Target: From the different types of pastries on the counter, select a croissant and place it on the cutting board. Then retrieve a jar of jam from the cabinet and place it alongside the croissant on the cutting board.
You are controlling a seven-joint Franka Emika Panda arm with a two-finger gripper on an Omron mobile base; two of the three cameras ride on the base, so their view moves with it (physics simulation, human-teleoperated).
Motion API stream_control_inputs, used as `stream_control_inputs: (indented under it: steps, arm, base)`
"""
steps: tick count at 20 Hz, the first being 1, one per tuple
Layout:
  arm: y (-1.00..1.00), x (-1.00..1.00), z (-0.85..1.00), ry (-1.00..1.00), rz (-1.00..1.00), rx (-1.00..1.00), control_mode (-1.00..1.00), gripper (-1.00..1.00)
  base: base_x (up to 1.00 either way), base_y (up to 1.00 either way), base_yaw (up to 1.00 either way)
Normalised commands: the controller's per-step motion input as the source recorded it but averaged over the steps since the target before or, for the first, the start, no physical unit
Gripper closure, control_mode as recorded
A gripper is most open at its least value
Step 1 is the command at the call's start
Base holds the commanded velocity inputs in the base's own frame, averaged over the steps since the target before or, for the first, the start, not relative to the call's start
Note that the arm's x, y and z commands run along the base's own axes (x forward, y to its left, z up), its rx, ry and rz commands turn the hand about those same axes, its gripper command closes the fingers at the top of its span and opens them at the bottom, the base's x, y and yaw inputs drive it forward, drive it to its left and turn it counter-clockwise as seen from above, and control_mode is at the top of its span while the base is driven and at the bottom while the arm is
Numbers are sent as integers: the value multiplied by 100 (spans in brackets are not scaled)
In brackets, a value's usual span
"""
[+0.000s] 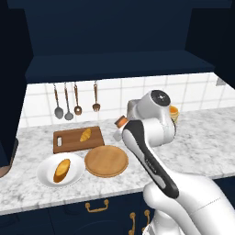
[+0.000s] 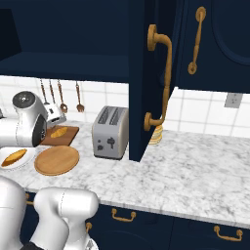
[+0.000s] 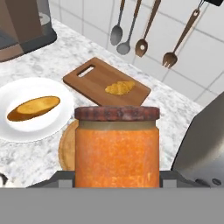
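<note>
Closest to the hand camera, the orange cylindrical glass jar of jam with a dark brown lid (image 3: 117,146) stands upright, clenched between the fingers (image 3: 59,180), which press its lower sides and hold it in the air above the white-and-grey marbled stone worktop (image 1: 202,142). From the left base camera the jar (image 1: 121,122) shows just beside the arm's white wrist, above the worktop and to the right of the board. Under and behind the jar lies the round light-brown wooden plate (image 1: 106,160). Left of it sits a round white plate (image 1: 46,170) carrying an orange-brown oblong loaf (image 1: 62,170). Beyond these lies the flat rectangular dark-brown wooden cutting board (image 1: 69,140), with the small golden croissant (image 1: 85,135) on its right half. A grey metal toaster (image 2: 110,132) stands to the right of the plates. On the tiled wall behind hang four long-handled utensils (image 1: 69,102), and above them runs the dark navy wall cabinet shelf (image 1: 119,66).
</note>
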Motion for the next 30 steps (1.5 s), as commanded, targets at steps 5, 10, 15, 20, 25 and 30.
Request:
stream_control_inputs:
  steps: [5,10,15,20,25,30]
  arm:
    - [9,37,-25,-4,1,1,-100,100]
    - [23,31,-37,-2,0,0,-100,100]
    - [10,36,-35,-3,0,5,-100,100]
    - [-2,27,-47,-2,-1,29,-100,100]
    - [13,34,-26,0,-2,12,-100,100]
    - [43,36,1,12,-3,0,-100,100]
  base:
    - [0,0,0]
    - [0,0,0]
    - [0,0,0]
    - [0,0,0]
    - [0,0,0]
    - [0,0,0]
